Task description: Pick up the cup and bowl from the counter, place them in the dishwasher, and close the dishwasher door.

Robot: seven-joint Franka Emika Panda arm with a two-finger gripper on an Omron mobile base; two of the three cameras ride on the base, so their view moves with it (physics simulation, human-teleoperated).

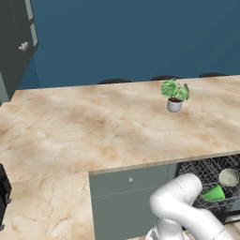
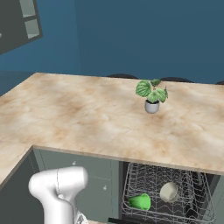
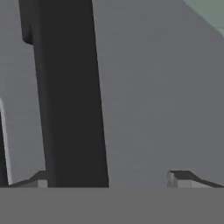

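Counter [image 1: 70, 136] of beige-and-tan marbled stone spreads in an L over grey-green cabinet fronts [image 1: 129, 187] and carries a potted plant [image 1: 175, 96] with green leaves in a grey-white pot, well back from the front edge. Under that front edge, beside the cabinet fronts, the dishwasher [image 2: 168, 192] stands open, its black wire-mesh rack [image 2: 144, 175] in plain sight. Two things lie in the rack, side by side and close together: the cup [image 2: 140, 201], bright green and tipped on its side, nearer the cabinet fronts, and the bowl [image 2: 169, 191], grey with a pale beige inside, tilted so that its opening faces outward, on the side away from the cabinets. Seen from the left base view the cup [image 1: 213, 193] lies just below the bowl [image 1: 228, 177].

In the hand view the dishwasher door [image 3: 153, 109] shows close up as a flat dark grey panel crossed by a black strip [image 3: 70, 96]. The gripper [image 3: 109, 180] faces it with its small dark fingertips [image 3: 181, 177] spread wide apart and nothing between them.
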